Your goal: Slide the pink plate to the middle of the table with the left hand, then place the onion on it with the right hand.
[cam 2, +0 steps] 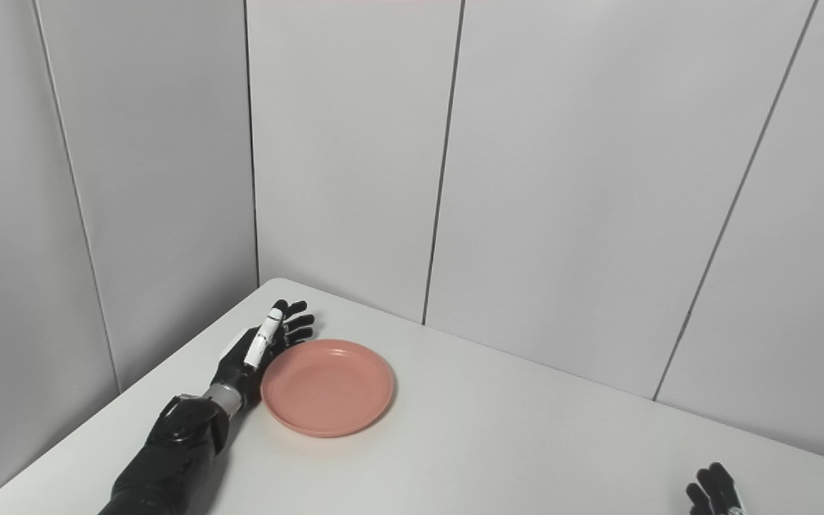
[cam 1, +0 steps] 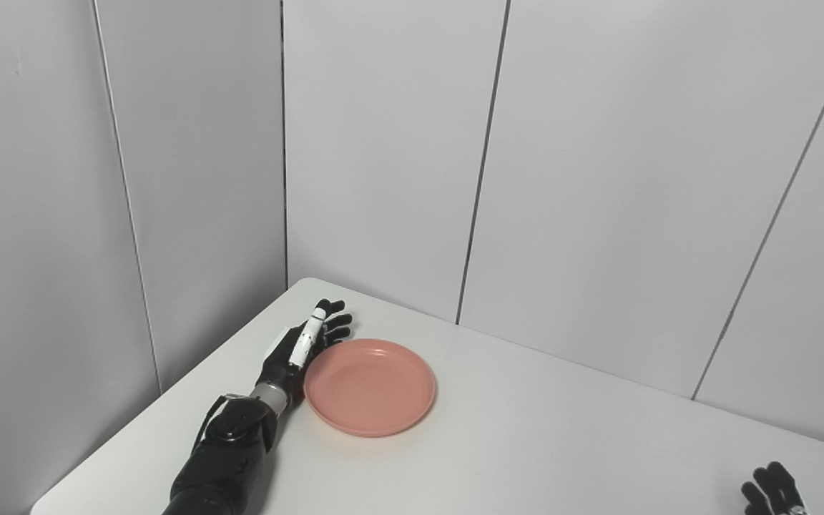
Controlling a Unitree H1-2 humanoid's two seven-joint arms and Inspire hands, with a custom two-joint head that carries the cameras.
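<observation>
While left robot hand [cam 1: 302, 348] flanks pink plate [cam 1: 369, 387], table [cam 1: 526, 443] around bare

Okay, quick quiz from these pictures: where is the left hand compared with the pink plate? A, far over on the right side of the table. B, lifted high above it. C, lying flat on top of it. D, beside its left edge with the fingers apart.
D: the left hand rests on the table against the left rim of the pink plate, fingers apart, holding nothing.
</observation>
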